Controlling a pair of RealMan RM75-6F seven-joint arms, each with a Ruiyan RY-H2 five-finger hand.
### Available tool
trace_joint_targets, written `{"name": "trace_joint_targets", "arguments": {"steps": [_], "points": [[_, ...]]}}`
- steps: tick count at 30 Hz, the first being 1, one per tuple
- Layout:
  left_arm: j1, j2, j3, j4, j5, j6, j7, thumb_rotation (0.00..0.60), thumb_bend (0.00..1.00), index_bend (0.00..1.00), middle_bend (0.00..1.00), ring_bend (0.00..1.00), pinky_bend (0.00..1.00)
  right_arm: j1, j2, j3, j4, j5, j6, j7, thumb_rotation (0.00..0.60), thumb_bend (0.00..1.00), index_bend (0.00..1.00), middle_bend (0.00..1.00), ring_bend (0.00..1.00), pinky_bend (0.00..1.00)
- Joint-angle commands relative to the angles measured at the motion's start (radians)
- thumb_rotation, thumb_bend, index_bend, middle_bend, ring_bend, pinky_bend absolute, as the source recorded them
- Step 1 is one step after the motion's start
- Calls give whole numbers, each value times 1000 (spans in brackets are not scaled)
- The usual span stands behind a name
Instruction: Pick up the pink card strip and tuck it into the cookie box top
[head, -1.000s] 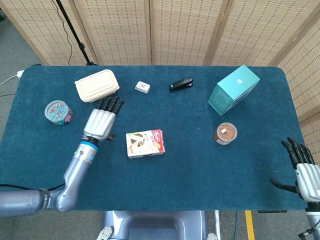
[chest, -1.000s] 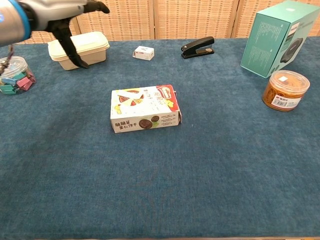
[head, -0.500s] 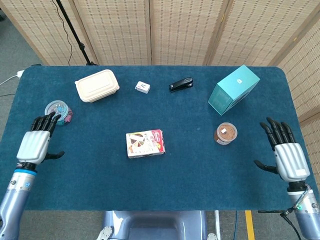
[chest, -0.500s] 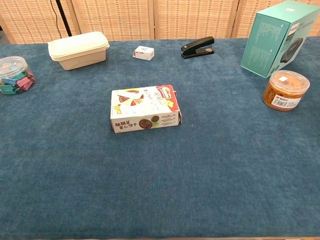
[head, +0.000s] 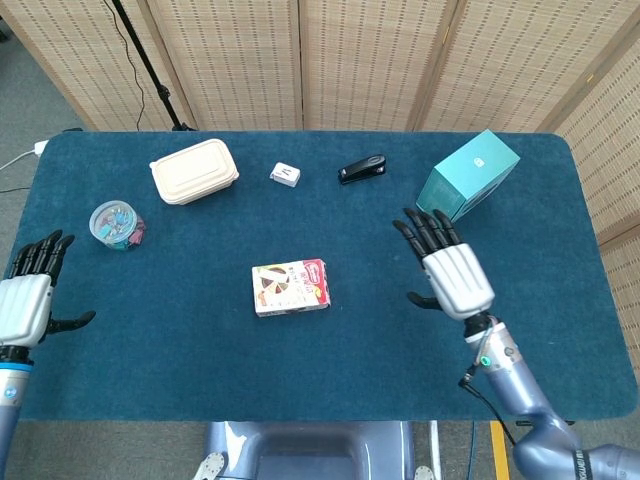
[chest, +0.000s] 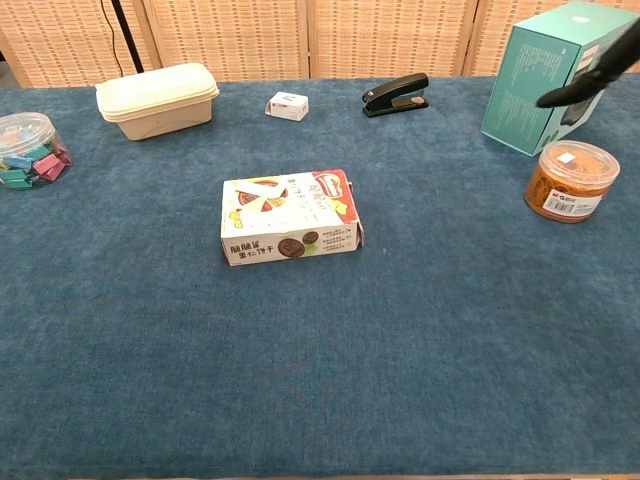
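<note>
Right robot hand (head: 452, 268) hovers over the blue desk (head: 200, 360), fingers spread apart and holding nothing. Left robot hand (head: 25, 298) hangs at the desk's left edge, also spread wide and empty. Beyond the right robot hand's fingertips stands a teal box (head: 467, 178). Well to its left, between the two hands, lies the cookie box (head: 290, 287), its pink flap end nearest the right robot hand. Whether that is the card strip cannot be told.

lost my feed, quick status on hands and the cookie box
Both hands open, empty: left hand at table's left edge, right hand raised right of the cookie box. Box lies flat mid-table, untouched. No loose pink card strip visible. Nothing obstructing.
</note>
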Motion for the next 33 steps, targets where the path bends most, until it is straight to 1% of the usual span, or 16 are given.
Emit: {"name": "trace_joint_targets", "arguments": {"steps": [1, 3, 6, 10, 12, 19, 28, 30, 33], "points": [[25, 20, -9, -6, 18, 12, -30, 600, 42, 0, 0, 0, 0, 104, -111, 50, 9, 124, -66, -127, 600, 0, 0, 0, 0, 0], [37, 28, -15, -7, 25, 11, -48, 600, 42, 0, 0, 0, 0, 140, -152, 62, 17, 179, -69, -174, 600, 0, 0, 0, 0, 0], [50, 40, -23, -9, 27, 5, -74, 600, 42, 0, 0, 0, 0, 182, -204, 73, 27, 230, -62, -222, 600, 0, 0, 0, 0, 0], [67, 53, -37, -5, 34, -3, -108, 600, 42, 0, 0, 0, 0, 263, -312, 99, 112, 297, -42, -296, 600, 0, 0, 0, 0, 0], [75, 58, -43, -3, 35, -6, -122, 600, 43, 0, 0, 0, 0, 295, -364, 108, 153, 324, -32, -307, 600, 0, 0, 0, 0, 0], [97, 65, -57, 0, 50, -9, -140, 600, 42, 0, 0, 0, 0, 382, -492, 130, 282, 386, -21, -329, 600, 0, 0, 0, 0, 0], [124, 64, -69, -9, 66, 6, -116, 600, 42, 0, 0, 0, 0, 456, -584, 140, 385, 446, -17, -359, 600, 0, 0, 0, 0, 0], [128, 64, -71, -11, 70, 7, -114, 600, 42, 0, 0, 0, 0, 467, -596, 142, 398, 455, -19, -362, 600, 0, 0, 0, 0, 0], [134, 66, -74, -12, 76, -1, -121, 600, 42, 0, 0, 0, 0, 479, -598, 129, 406, 453, -32, -361, 600, 0, 5, 0, 0, 0]]}}
